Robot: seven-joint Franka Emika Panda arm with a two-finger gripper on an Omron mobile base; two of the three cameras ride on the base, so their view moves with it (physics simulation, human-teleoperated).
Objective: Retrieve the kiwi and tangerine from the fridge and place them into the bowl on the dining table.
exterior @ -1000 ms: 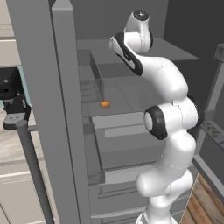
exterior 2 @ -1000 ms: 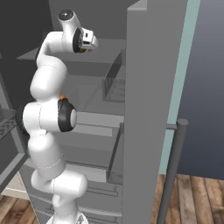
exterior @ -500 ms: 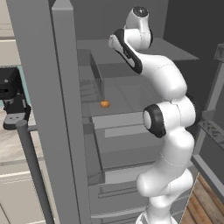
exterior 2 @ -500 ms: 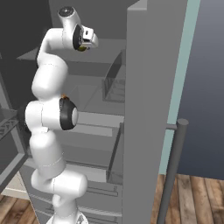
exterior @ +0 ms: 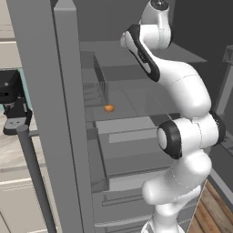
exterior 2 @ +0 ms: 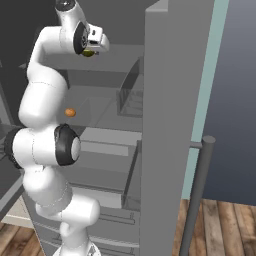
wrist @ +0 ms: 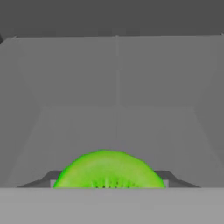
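I read the pincer (exterior 2: 93, 48) as closed on the kiwi (wrist: 109, 169), high inside the fridge (exterior: 63, 113) above its upper shelf; the green fruit sits between the tips, so a grasp looks made. The tangerine (exterior: 108, 108) lies on the shelf below, apart, left for a later trip.

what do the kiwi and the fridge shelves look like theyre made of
Kiwi: bright yellow-green, matte flesh-like surface with faint streaks near its lower edge, so it reads as a fruit, though rendered.
Fridge shelves: flat grey, smooth and dull, probably plastic or painted metal; some panels look see-through, like glass or clear plastic.
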